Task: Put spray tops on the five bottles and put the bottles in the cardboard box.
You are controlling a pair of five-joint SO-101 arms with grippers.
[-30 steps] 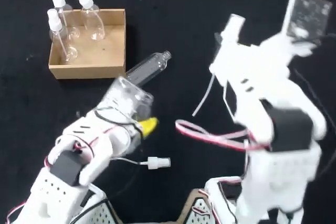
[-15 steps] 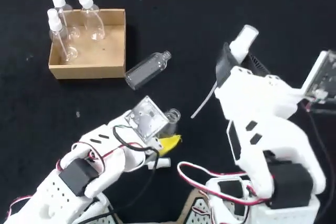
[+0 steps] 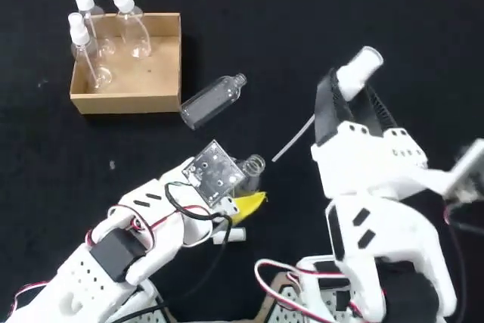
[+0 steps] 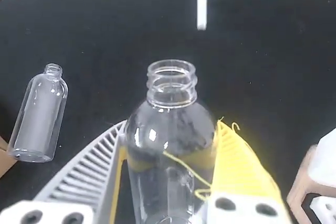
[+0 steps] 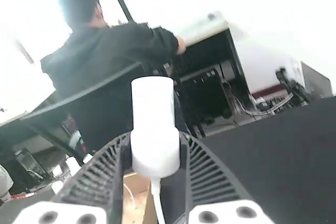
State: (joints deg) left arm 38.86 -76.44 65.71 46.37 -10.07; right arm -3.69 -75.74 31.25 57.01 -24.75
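Note:
My left gripper [image 3: 246,187] is shut on a clear, uncapped bottle [image 3: 251,167] in the middle of the table. The left wrist view shows that bottle [image 4: 171,85] with its open neck standing out past the grey and yellow fingers. My right gripper [image 3: 349,85] is to its right, shut on a white spray top [image 3: 361,64]. The top's thin dip tube [image 3: 293,138] slants down towards the held bottle. A second uncapped bottle [image 3: 214,100] lies beside the cardboard box [image 3: 165,100]. Three capped bottles [image 3: 91,51] stand in the box.
A loose spray top [image 3: 234,236] lies near the front edge, partly under my left arm. The black table stretches open behind and to the right of the box. Behind the held spray top [image 5: 152,108], the right wrist view looks into the room.
My left gripper has swung right, away from the lying bottle, carrying its own bottle. My right gripper has carried the spray top a little right and towards the front edge. My left arm now covers part of the loose top.

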